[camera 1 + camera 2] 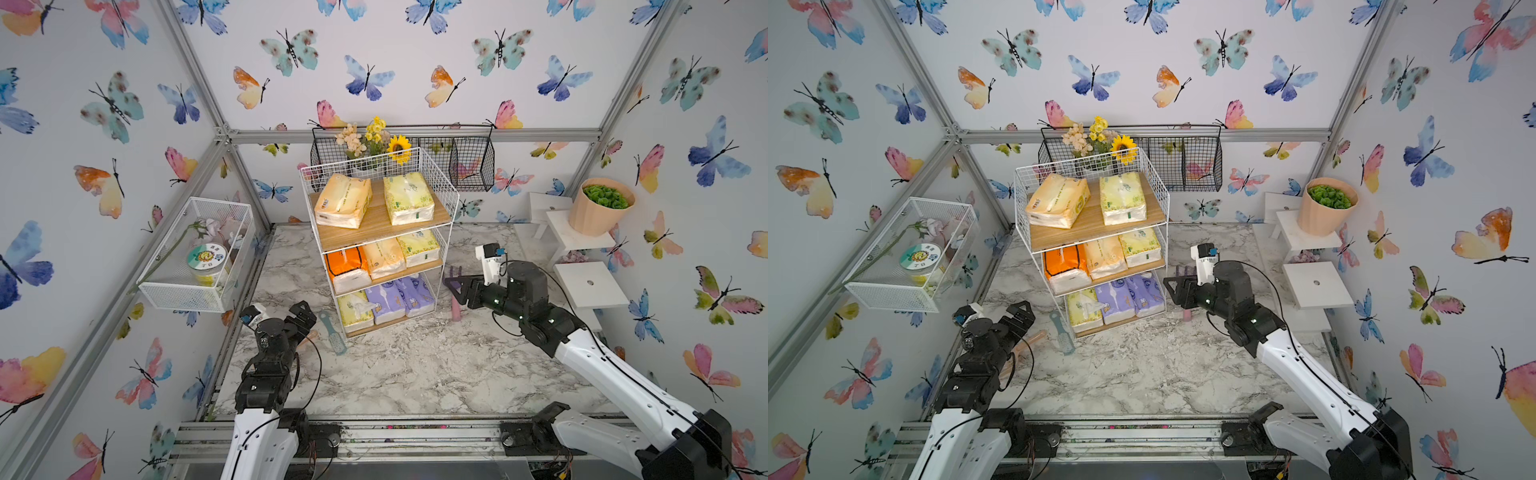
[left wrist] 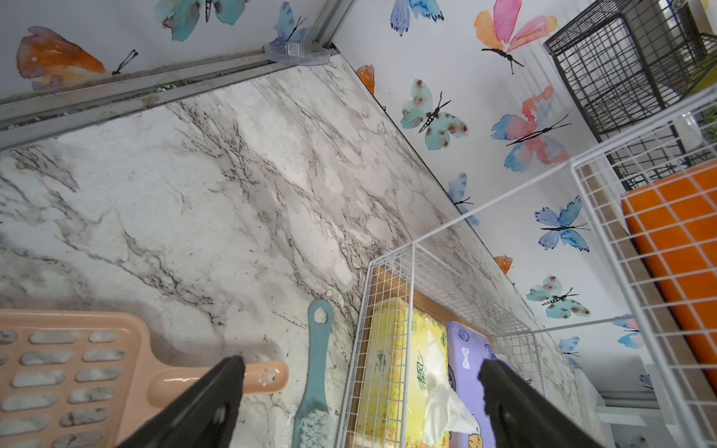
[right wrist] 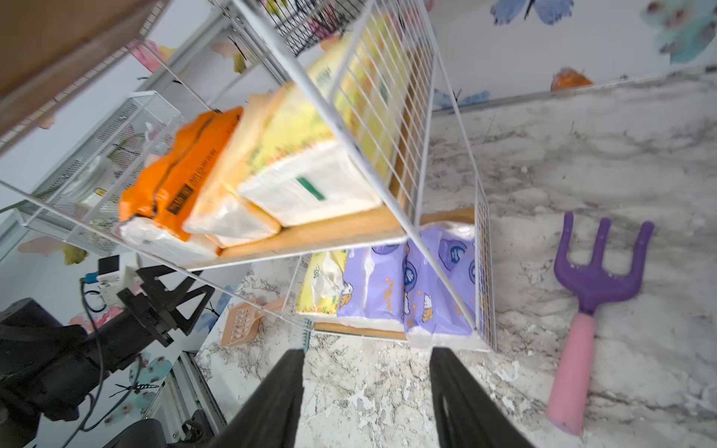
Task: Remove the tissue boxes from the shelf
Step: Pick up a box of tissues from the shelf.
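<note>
- White wire shelf (image 1: 376, 224) stands toward the back of the marble tabletop (image 1: 415, 365), near its middle. It has three wood boards. A mesh rim runs round the back and both sides of the top board, and the front edge of every board is open.
- Tissue boxes: eight counted, all on the shelf.
- Top board, 2: top peach pack (image 1: 343, 201) and pale yellow pack (image 1: 408, 198), with bare wood between them.
- Middle board, 3: bright orange pack (image 1: 347, 266), middle peach pack (image 1: 383, 257) and yellow-green pack (image 1: 419, 248), side by side and touching.
- Bottom board, 3: yellow pack (image 1: 355, 311) with a tissue poking out, purple pack (image 1: 388, 303) and second purple pack (image 1: 415, 296), packed tight.
- Middle and bottom packs reach their boards' front edges.
- Left gripper (image 2: 361, 364): jaws spread wide, nothing between them. It sits low by the shelf's front left corner.
- Right gripper (image 3: 366, 353): jaws part-way apart, holding nothing. It sits well above the table off the shelf's right side, at about the middle board's level.
- Loose tools, 1 each: the teal brush (image 2: 316, 368) lies just beside the shelf's left mesh, the peach scoop (image 2: 77, 372) lies next to it, and the purple rake (image 3: 593, 287) lies on the marble apart from the right mesh.
- Room: a broad stretch of bare marble lies in front of the shelf, between the two arms.
</note>
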### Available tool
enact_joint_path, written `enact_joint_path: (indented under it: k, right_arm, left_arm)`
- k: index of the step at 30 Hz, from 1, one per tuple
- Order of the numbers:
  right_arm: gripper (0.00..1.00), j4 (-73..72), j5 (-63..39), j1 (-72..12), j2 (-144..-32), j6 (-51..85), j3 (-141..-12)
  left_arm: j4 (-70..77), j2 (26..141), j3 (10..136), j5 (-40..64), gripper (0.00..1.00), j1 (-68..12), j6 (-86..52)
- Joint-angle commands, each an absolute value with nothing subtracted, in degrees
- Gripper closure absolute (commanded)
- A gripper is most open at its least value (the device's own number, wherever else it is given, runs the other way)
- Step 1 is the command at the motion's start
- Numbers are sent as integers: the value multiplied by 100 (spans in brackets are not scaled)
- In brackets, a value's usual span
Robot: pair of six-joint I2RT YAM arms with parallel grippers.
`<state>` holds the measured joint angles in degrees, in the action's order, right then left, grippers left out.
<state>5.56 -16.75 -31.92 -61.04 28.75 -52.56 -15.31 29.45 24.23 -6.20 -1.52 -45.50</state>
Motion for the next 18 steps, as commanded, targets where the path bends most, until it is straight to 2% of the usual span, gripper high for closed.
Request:
enact_joint_path:
  k: [1,5,18]
  right_arm:
    - [44,974,-2107,-3199,-5915,2492,-5829]
    - [45,1102,-2442,-3199,-5897,2306,-6453]
    - [52,695,-2382,-3216,-6676,2366,-7971]
  left_arm:
    - [-1644,2899,2505,-321,1,-158,-4509]
    - [-1626,2810,2526,-262,1,-158,-4441]
    - [-1626,2418,2570,-152,1,-154,-4359]
